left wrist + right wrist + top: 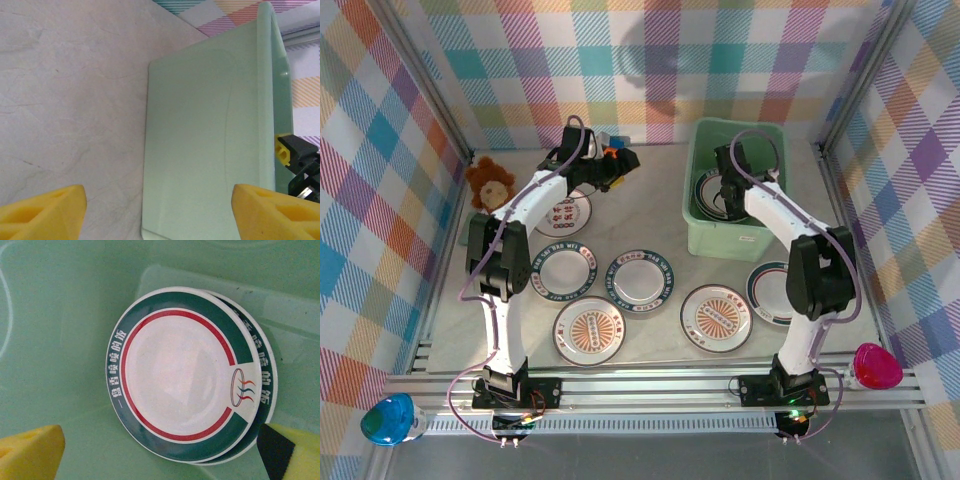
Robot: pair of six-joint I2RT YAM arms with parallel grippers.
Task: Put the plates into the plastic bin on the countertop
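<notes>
The mint-green plastic bin (728,241) stands at the back right of the beige countertop (660,215). Inside it my right gripper (726,190) hangs open just above two stacked teal-rimmed plates (182,372), its yellow fingers (30,452) apart and touching nothing. Several plates lie on the countertop: teal-rimmed ones (639,278) (561,272), sunburst ones (589,331) (716,318), one (766,293) partly behind the right arm, and one (563,214) under the left arm. My left gripper (623,160) is open and empty at the back, facing the bin's outer wall (210,140).
A brown stuffed toy (490,180) sits at the back left. A small blue-orange block (611,146) lies behind the left gripper. Plaid walls close in three sides. A metal rail (650,385) runs along the near edge.
</notes>
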